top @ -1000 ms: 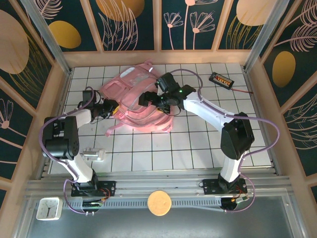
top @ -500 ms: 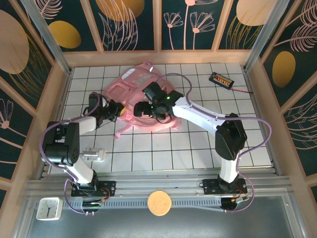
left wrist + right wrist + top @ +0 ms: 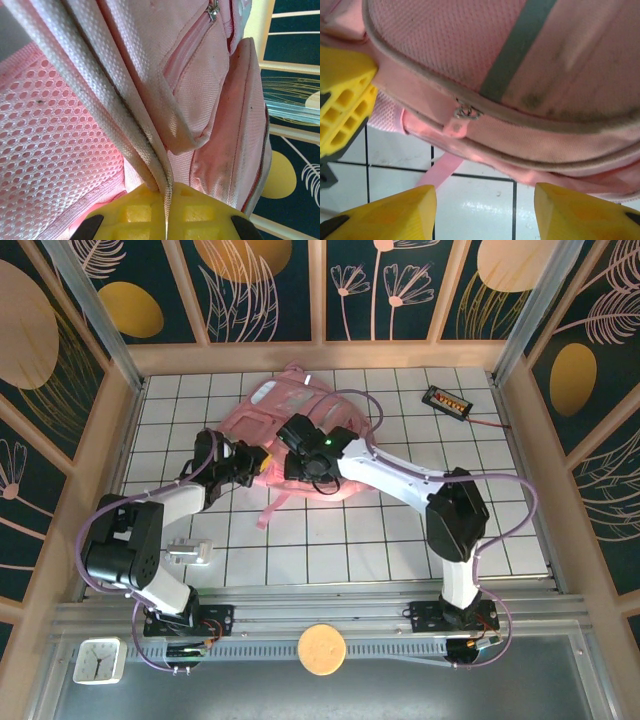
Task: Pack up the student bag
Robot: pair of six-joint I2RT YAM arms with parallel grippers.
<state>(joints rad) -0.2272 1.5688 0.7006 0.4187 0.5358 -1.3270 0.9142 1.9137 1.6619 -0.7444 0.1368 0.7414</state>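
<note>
The student bag [image 3: 285, 405], soft pink fabric, lies at the back middle of the tiled table. My left gripper [image 3: 258, 462] is at its near left edge, shut on a pale webbing strap [image 3: 115, 95] that runs between the yellow fingers [image 3: 135, 215]. My right gripper [image 3: 292, 452] hovers right beside it over the bag's near edge. In the right wrist view its jaws [image 3: 485, 200] stand open over bare tile. Just ahead of them hangs the pink zipper pull [image 3: 461, 120]. A grey strip [image 3: 512, 50] crosses the bag's mesh panel, and the left gripper's fingers [image 3: 345, 100] show at the left.
A black device with an orange face [image 3: 446, 401] and a red lead lies at the back right. A loose pink strap [image 3: 272, 508] trails toward me on the tiles. Wooden walls ring the table. A small clock [image 3: 97, 660] and a round disc [image 3: 321, 648] sit on the near ledge.
The left gripper has shut on the strap and moved right, dragging the bag's near edge. The right gripper has come down a little over the bag, and its jaws have narrowed.
</note>
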